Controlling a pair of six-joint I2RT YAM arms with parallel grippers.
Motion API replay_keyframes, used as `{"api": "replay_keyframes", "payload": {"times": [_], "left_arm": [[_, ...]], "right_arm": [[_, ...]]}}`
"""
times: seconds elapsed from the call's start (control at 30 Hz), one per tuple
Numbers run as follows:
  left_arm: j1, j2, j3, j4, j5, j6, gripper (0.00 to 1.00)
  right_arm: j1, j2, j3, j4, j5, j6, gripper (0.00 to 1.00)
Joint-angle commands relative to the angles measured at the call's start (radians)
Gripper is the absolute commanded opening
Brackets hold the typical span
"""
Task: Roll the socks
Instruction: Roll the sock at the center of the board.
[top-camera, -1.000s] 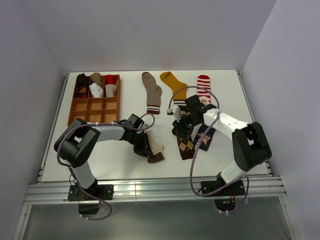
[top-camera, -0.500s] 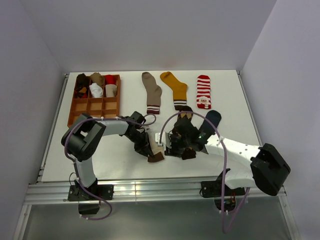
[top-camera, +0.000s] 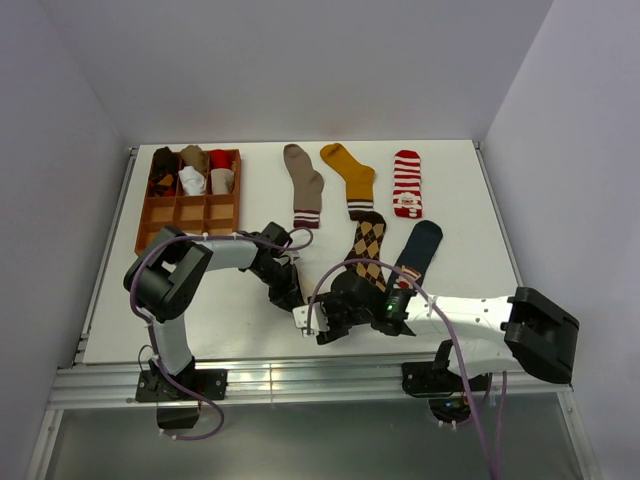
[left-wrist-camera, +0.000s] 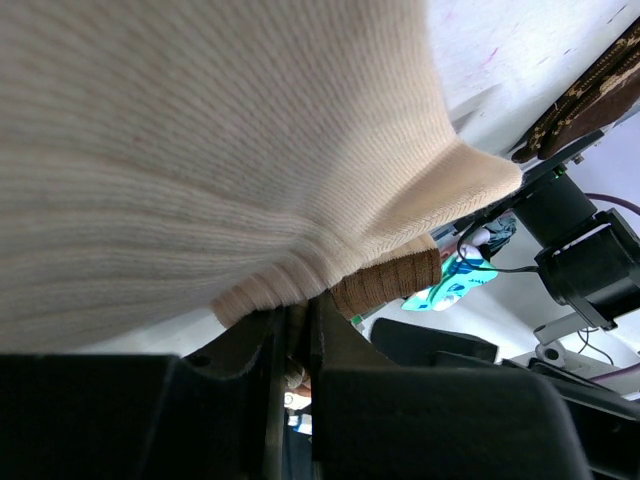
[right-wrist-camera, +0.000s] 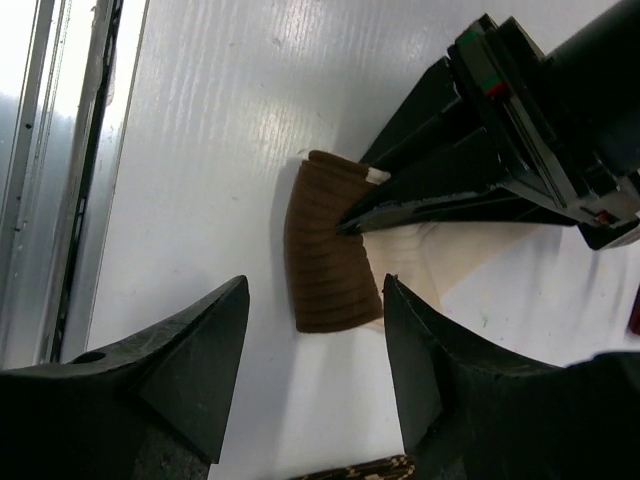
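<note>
In the left wrist view the cream-and-brown sock (left-wrist-camera: 230, 130) fills the top, its brown cuff (left-wrist-camera: 390, 285) hanging at the right. My left gripper (left-wrist-camera: 296, 325) is shut on its cream fabric. From above, that left gripper (top-camera: 288, 292) is low over the table, and the sock is mostly hidden under both grippers. My right gripper (right-wrist-camera: 315, 290) is open, its fingers (right-wrist-camera: 190, 370) either side of the brown cuff (right-wrist-camera: 325, 250) without touching it. The right gripper (top-camera: 318, 322) is just right of the left one. The argyle sock (top-camera: 367, 248) and navy sock (top-camera: 418, 248) lie flat.
Taupe (top-camera: 303, 185), mustard (top-camera: 350, 178) and red-white striped (top-camera: 406, 183) socks lie in a row at the back. The wooden grid tray (top-camera: 190, 215) at back left holds rolled socks in its far row. The table's near rail (right-wrist-camera: 60, 170) is close to the right gripper.
My right gripper has left the argyle sock, swung toward the near left to the cream sock's cuff, and opened wide. The left gripper shifted slightly and kept its grip.
</note>
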Motion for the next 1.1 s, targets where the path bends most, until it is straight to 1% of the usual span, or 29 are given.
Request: {"api": "replay_keyframes", "payload": {"times": [0.0,0.27,0.47,0.57,0.6,0.7,0.77,0.8,0.83,0.87,0.9,0.93,0.97,1.0,1.07], "left_arm": [[-0.004,0.048,-0.033,-0.024,-0.220,0.056,0.01],[-0.003,0.059,-0.023,-0.019,-0.204,0.066,0.01],[-0.004,0.056,-0.023,-0.013,-0.198,0.070,0.02],[-0.003,0.052,-0.030,-0.008,-0.192,0.072,0.04],[-0.003,0.047,-0.033,-0.005,-0.192,0.073,0.04],[0.000,0.027,-0.046,0.001,-0.195,0.069,0.13],[0.005,0.013,-0.059,0.018,-0.201,0.061,0.21],[0.008,-0.005,-0.071,0.028,-0.198,0.058,0.24],[0.016,-0.014,-0.076,0.047,-0.195,0.053,0.30],[0.017,-0.031,-0.077,0.051,-0.207,0.053,0.33],[0.017,-0.040,-0.076,0.054,-0.211,0.055,0.36],[0.017,-0.053,-0.074,0.060,-0.218,0.058,0.39],[0.019,-0.060,-0.073,0.065,-0.226,0.056,0.40],[0.019,-0.086,-0.073,0.068,-0.247,0.058,0.43],[0.019,-0.129,-0.079,0.090,-0.270,0.050,0.45]], "right_arm": [[0.029,0.036,-0.002,0.098,0.056,-0.022,0.63],[0.037,0.114,0.014,0.113,0.074,-0.020,0.62],[0.037,0.191,0.029,0.139,0.093,-0.015,0.58],[0.035,0.224,0.063,0.121,0.108,0.001,0.47],[0.037,0.234,0.067,0.115,0.109,0.017,0.37],[0.034,0.223,0.095,0.070,0.087,0.041,0.25],[0.026,0.223,0.135,0.023,0.064,0.055,0.22],[0.022,0.226,0.153,-0.044,0.045,0.061,0.20],[0.016,0.241,0.191,-0.077,0.019,0.066,0.20],[0.003,0.248,0.210,-0.107,0.002,0.066,0.19],[-0.003,0.257,0.228,-0.173,-0.015,0.066,0.18],[-0.012,0.270,0.268,-0.206,-0.056,0.069,0.18],[-0.033,0.281,0.290,-0.241,-0.077,0.072,0.17],[-0.044,0.290,0.329,-0.311,-0.129,0.077,0.16],[-0.090,0.318,0.370,-0.380,-0.179,0.078,0.15]]}}
